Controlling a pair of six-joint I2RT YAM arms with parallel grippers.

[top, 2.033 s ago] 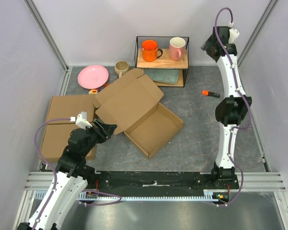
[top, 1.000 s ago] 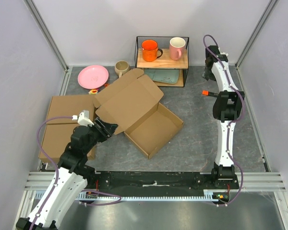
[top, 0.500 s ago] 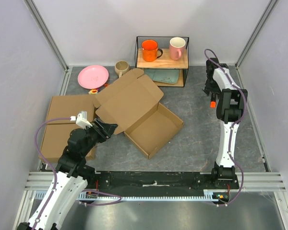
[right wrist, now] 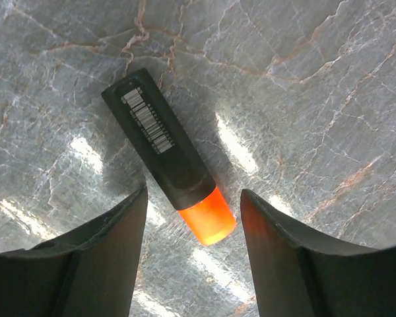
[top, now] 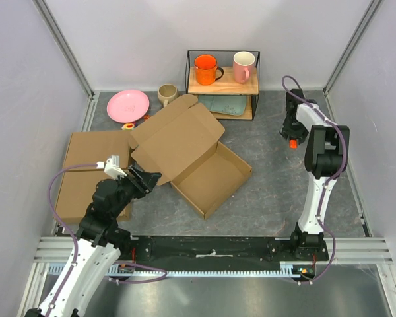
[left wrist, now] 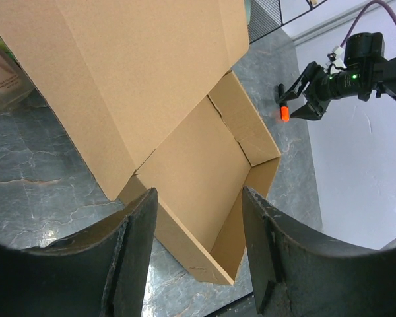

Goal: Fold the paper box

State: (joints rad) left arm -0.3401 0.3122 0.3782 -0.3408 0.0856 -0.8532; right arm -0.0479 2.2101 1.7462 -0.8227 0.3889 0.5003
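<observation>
Right tool [right wrist: 193, 195] has dropped over the marker [right wrist: 168, 155], spread apart, far from the paper box [top: 191, 155].

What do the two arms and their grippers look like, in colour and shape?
The left arm and right arm have white links, black joints and a looping purple cable each. The left gripper and right gripper have broad black fingers.

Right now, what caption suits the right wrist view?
Open right tool poised above a black marker with orange cap.

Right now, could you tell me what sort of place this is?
Probably a robot test cell: white walls in aluminium framing, an arm-mounting rail, and staged props like the paper box.
</observation>
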